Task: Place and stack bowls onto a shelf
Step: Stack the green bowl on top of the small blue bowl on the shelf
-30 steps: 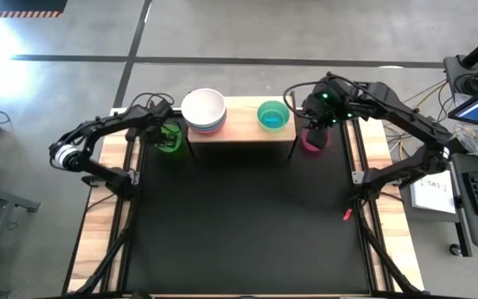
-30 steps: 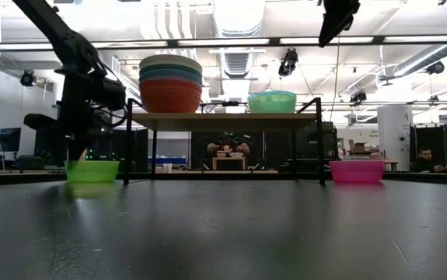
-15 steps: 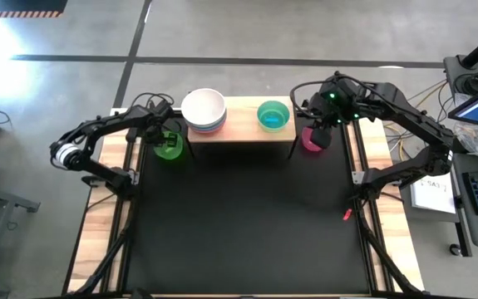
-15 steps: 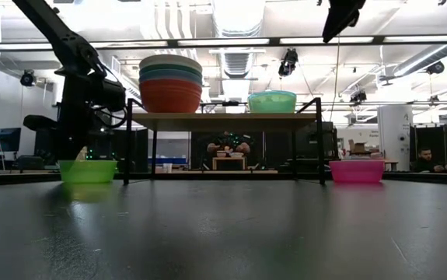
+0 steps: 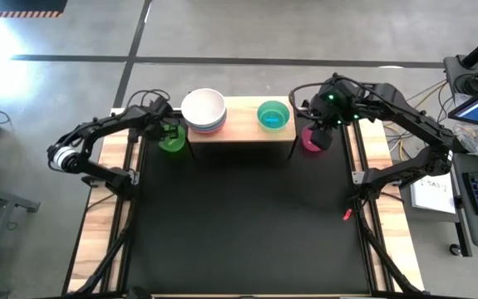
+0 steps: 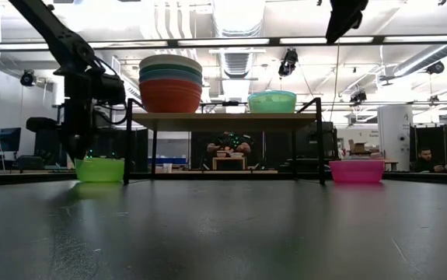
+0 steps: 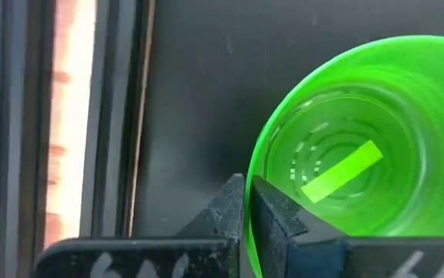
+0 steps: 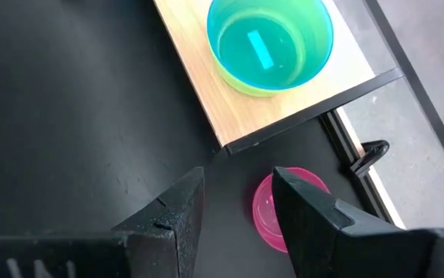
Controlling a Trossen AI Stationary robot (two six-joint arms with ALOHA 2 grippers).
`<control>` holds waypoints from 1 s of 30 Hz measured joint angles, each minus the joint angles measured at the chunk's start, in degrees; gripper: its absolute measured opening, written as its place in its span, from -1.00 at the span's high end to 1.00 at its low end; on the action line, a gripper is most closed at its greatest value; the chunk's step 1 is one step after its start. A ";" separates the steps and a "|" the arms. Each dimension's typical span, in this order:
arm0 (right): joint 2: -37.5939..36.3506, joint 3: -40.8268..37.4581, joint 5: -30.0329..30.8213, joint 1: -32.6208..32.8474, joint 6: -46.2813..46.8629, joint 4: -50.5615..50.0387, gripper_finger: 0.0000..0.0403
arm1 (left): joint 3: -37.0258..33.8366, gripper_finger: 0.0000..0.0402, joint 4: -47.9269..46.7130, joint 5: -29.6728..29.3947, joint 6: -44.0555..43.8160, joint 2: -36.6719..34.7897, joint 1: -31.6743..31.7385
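I am pinching the rim of the green bowl (image 7: 364,147) with my left jaws (image 7: 246,202), low on the desk (image 5: 239,224) just beside the shelf (image 5: 243,126). It is looking light, thin and slick, so the rim is the sensible hold. My right jaws (image 8: 233,208) are hanging spread above the pink bowl (image 8: 287,208). The shelf's black legs and the tall stack (image 6: 171,83) are crowding the lift path.

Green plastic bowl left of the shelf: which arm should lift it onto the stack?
Left. Its tool is already shut on the green plastic bowl rim. The right tool hangs open above the pink plastic bowl.
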 joint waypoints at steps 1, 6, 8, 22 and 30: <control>0.00 -0.16 0.00 0.00 0.05 -0.03 0.29 | -0.01 1.00 0.35 -0.31 -0.94 -0.13 -0.01; 0.02 -1.16 -0.01 0.00 -0.24 -0.09 0.29 | -0.04 1.00 0.88 -1.23 -2.71 -1.25 -0.01; 0.03 -1.54 0.00 0.01 -0.66 -0.08 0.29 | -0.06 1.00 1.65 -1.43 -3.99 -1.93 -0.01; 0.07 -2.01 -0.02 0.00 -1.61 -0.14 0.29 | -0.06 1.00 5.08 -4.55 -9.28 -8.47 -0.49; 0.07 -2.01 -0.02 0.01 -1.76 -0.65 0.29 | -0.06 1.00 8.79 -9.06 -15.15 -11.71 -0.78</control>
